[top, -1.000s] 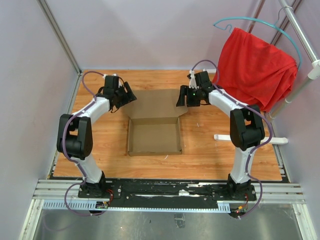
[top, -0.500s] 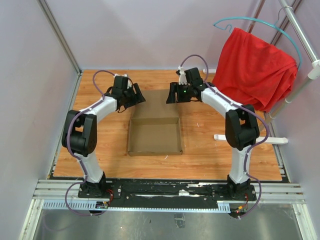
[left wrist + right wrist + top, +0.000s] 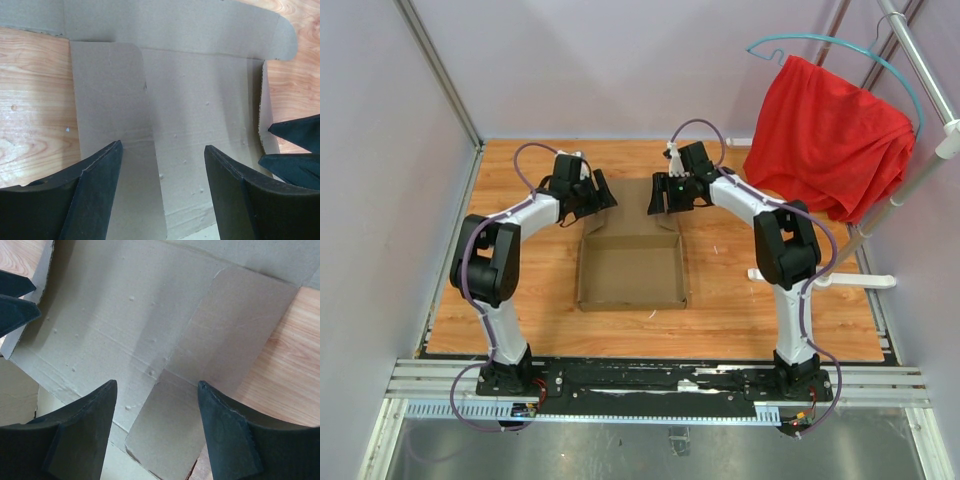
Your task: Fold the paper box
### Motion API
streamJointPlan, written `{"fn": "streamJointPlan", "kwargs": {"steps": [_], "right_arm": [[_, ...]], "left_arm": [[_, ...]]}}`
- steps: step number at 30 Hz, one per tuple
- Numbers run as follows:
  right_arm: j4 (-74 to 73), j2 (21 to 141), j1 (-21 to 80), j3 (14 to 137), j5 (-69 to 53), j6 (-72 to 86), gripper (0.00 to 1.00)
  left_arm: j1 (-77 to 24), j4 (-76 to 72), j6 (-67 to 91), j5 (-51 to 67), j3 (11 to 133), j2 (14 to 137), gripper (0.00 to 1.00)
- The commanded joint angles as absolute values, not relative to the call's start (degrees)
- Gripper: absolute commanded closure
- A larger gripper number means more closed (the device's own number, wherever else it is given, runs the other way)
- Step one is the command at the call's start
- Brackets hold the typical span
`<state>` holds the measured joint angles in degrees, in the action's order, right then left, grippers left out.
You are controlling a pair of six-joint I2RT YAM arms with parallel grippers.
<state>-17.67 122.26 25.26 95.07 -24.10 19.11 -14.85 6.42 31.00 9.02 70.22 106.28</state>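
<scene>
The paper box (image 3: 630,270) is plain brown cardboard. Its shallow tray stands formed in the middle of the table, and its lid panel (image 3: 630,205) reaches toward the far side. My left gripper (image 3: 603,192) is open at the lid's left edge. My right gripper (image 3: 658,197) is open at the lid's right edge. In the left wrist view the lid panel (image 3: 200,100) and a rounded side flap (image 3: 107,95) lie beyond my open gripper (image 3: 162,150). In the right wrist view a rounded flap (image 3: 235,335) lies beyond my open gripper (image 3: 157,387).
A red cloth (image 3: 825,130) hangs on a teal hanger (image 3: 800,45) from a rack at the far right. A white rack foot (image 3: 820,280) lies on the table at the right. Grey walls enclose the wooden table (image 3: 520,290).
Both grippers have moved inward, from beside the lid to its edges. The lid panel looks narrower, its side flaps drawn in.
</scene>
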Motion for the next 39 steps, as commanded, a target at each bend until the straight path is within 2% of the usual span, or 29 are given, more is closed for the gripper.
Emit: {"fn": "streamJointPlan", "kwargs": {"steps": [1,12,18,32,39], "right_arm": [[-19.71,125.31,26.98,95.25,-24.85,18.51,0.34],[-22.18,125.91,28.33,94.82,-22.09,17.5,0.35],[-22.31,123.49,28.37,94.31,-20.27,17.11,0.35],[-32.1,121.38,25.59,100.81,-8.72,13.9,0.35],[-35.53,124.09,23.84,107.19,-8.05,11.92,0.35]], "left_arm": [[-15.47,6.44,30.59,11.83,70.4,109.07,0.27],[-16.32,8.85,30.15,11.39,70.64,110.79,0.28],[-16.44,8.48,30.38,9.62,70.02,107.49,0.27],[-16.35,20.77,26.12,-9.81,77.03,105.11,0.23],[-15.87,22.42,24.99,-12.57,81.75,108.09,0.23]]}}
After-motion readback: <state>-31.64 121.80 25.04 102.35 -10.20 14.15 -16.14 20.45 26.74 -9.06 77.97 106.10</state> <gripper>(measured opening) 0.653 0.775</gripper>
